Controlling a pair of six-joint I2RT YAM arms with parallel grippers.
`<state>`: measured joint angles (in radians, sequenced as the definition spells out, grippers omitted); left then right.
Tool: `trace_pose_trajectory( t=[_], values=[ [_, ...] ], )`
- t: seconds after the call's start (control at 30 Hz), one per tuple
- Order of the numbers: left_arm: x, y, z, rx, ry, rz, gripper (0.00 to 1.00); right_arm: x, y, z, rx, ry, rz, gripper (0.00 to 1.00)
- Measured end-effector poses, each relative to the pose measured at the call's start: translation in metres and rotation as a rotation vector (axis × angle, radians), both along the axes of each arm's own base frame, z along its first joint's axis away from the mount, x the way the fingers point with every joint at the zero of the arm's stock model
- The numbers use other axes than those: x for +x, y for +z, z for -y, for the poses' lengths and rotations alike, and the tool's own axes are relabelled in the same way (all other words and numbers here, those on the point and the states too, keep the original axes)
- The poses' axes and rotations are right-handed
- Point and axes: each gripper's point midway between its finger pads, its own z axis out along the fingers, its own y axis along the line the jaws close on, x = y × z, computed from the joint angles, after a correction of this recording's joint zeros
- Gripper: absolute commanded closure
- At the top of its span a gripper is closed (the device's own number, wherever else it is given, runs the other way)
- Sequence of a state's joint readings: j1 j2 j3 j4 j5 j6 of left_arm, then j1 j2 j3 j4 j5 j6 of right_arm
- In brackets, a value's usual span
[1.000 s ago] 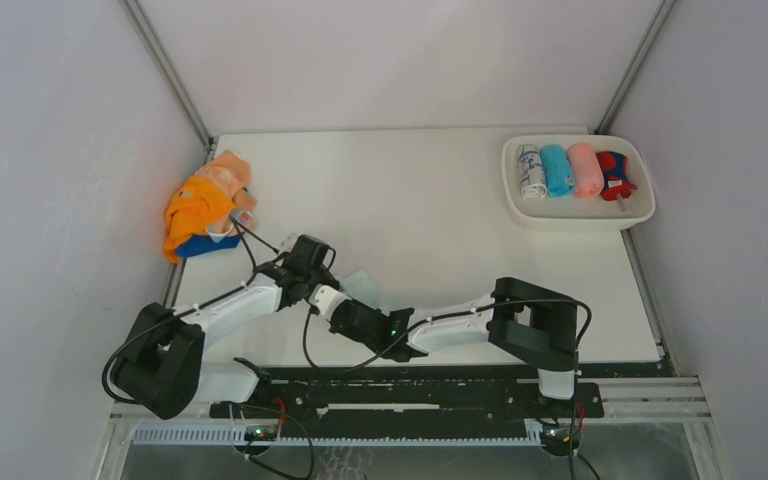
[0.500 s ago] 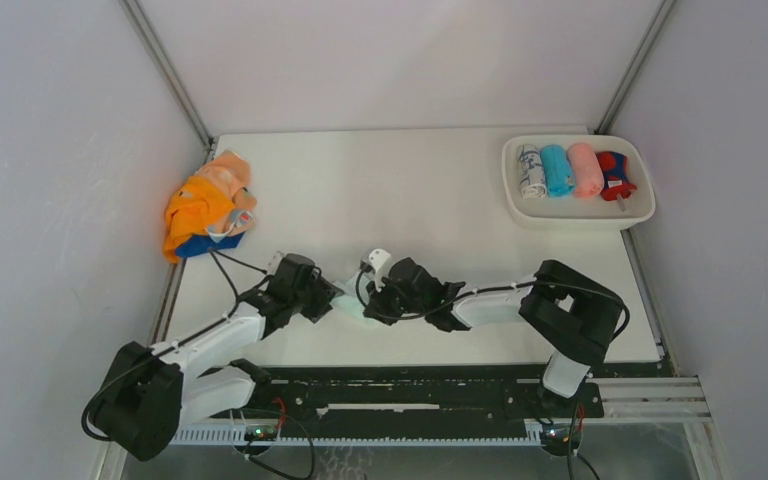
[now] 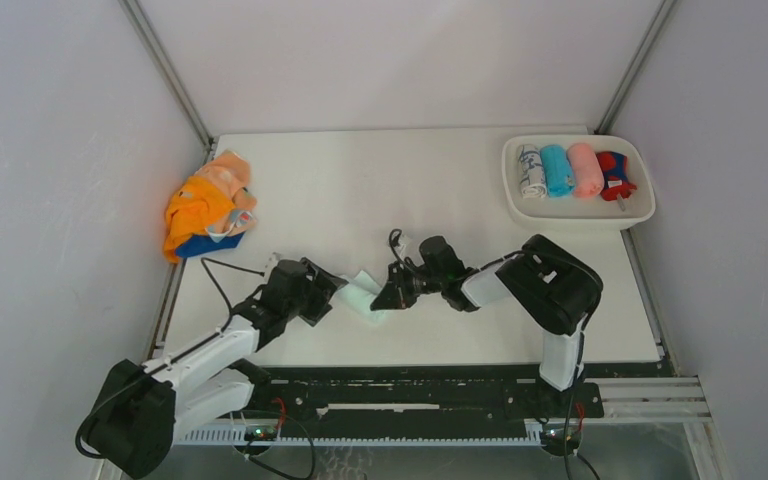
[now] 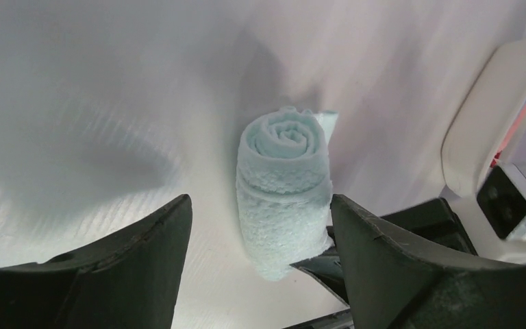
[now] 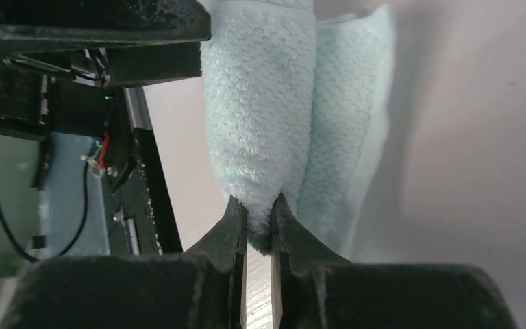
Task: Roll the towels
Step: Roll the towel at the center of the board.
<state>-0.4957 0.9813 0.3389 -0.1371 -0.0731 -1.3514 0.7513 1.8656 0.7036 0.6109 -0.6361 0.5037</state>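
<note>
A pale mint towel (image 3: 365,297), rolled into a tight cylinder, lies on the white table near the front middle. In the left wrist view the mint roll (image 4: 284,199) shows its spiral end and lies between the wide-apart fingers of my open left gripper (image 4: 260,205), close to the right-hand finger. My right gripper (image 5: 259,205) is shut on the near end of the roll (image 5: 260,123), and a loose flap hangs beside it. From above, the left gripper (image 3: 328,293) and the right gripper (image 3: 385,297) face each other across the roll.
A heap of unrolled towels lies at the far left: orange (image 3: 195,215), peach (image 3: 228,172), dark blue (image 3: 205,245). The white oval tray (image 3: 578,215) at the back right holds several rolled towels, among them turquoise (image 3: 557,170) and pink (image 3: 586,170).
My left gripper has opened and let go of the mint roll. The right gripper has shut on the roll's end while its arm swung to the right.
</note>
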Motion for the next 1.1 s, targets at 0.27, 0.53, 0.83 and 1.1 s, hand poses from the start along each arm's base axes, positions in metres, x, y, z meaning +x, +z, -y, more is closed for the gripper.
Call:
trace_pose_trajectory(
  t=[0.27,0.53,0.83,1.1],
  values=[
    [0.008,-0.003,0.013,-0.040,-0.030,0.020,0.30,0.010,-0.009,0.015,0.090,-0.020,-0.201,1.00],
    [0.016,-0.017,0.029,-0.047,-0.064,-0.003,0.37,0.013,-0.010,0.018,0.100,-0.020,-0.281,1.00],
    [0.023,-0.023,0.039,-0.042,-0.081,-0.015,0.54,0.011,-0.009,0.017,0.050,-0.022,-0.307,0.74],
    [0.026,-0.024,0.044,-0.014,-0.092,-0.055,0.57,0.005,0.005,0.016,-0.200,-0.053,-0.086,0.43]
  ],
)
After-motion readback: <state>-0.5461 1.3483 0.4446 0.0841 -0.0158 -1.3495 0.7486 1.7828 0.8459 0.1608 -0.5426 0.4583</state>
